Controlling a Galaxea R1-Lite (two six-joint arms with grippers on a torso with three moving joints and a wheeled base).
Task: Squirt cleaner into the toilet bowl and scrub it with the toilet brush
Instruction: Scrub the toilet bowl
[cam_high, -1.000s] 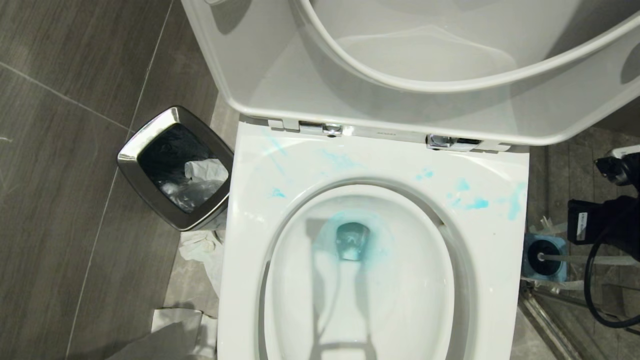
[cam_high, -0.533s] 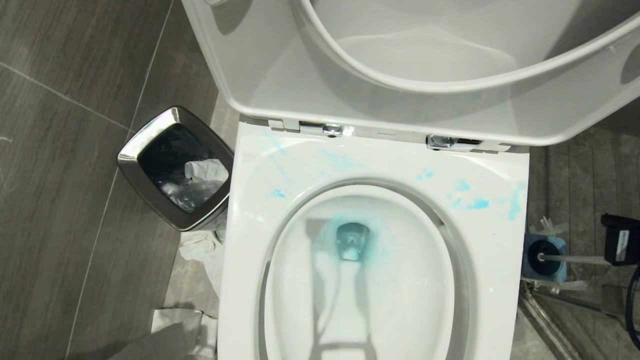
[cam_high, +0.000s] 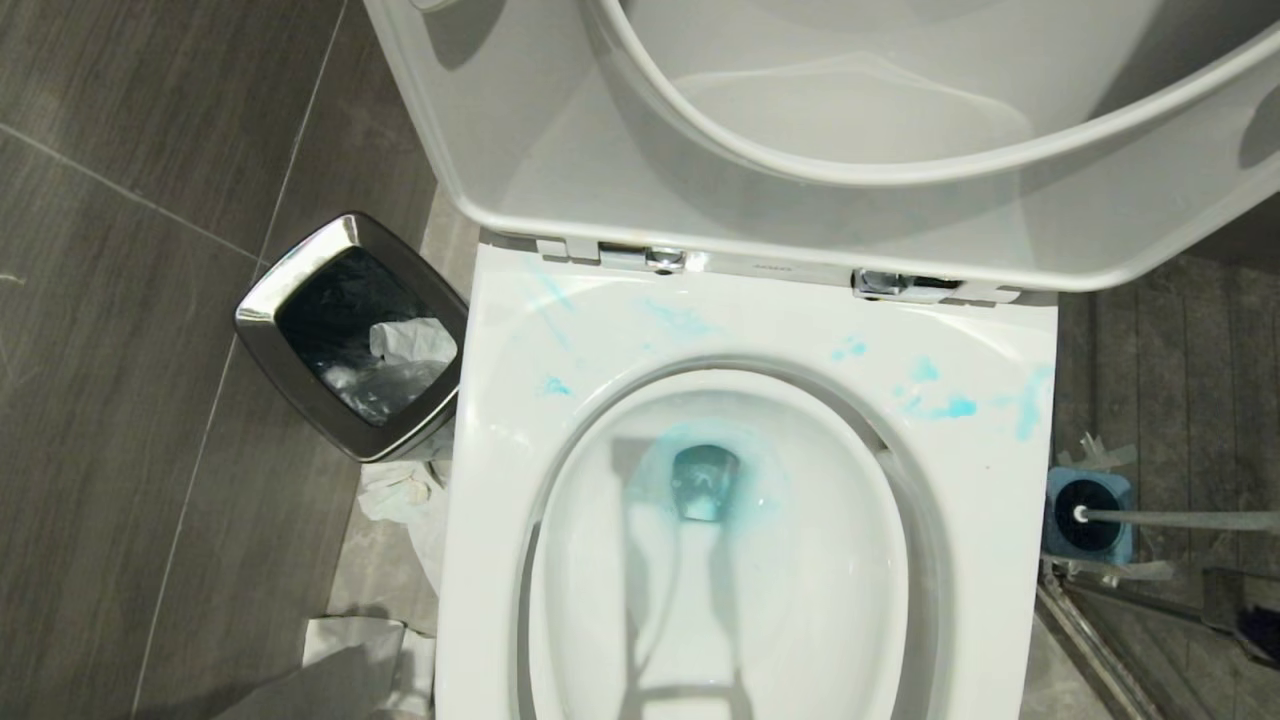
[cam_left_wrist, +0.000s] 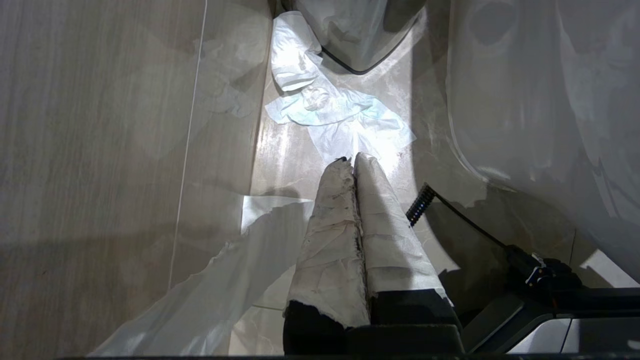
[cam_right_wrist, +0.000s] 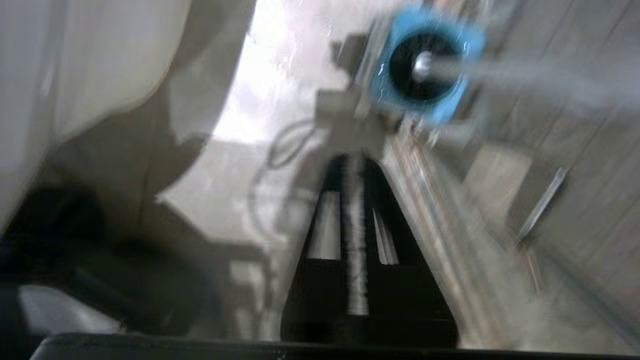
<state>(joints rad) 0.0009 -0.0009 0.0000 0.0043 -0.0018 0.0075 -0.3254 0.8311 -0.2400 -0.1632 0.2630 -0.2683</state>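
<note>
Blue cleaner streaks the glossy white ceramic rim of the toilet bowl (cam_high: 720, 560) and pools at its drain. The toilet brush (cam_high: 1180, 519) stands in its square blue holder (cam_high: 1088, 515) on the floor at the toilet's right — handle cut off at the frame edge. The right end effector (cam_right_wrist: 356, 165), blurred, has withdrawn from the head view; its opening cannot be told. The tape-wrapped left end effector (cam_left_wrist: 354, 162) hangs pinched together above crumpled paper (cam_left_wrist: 330, 112).
</note>
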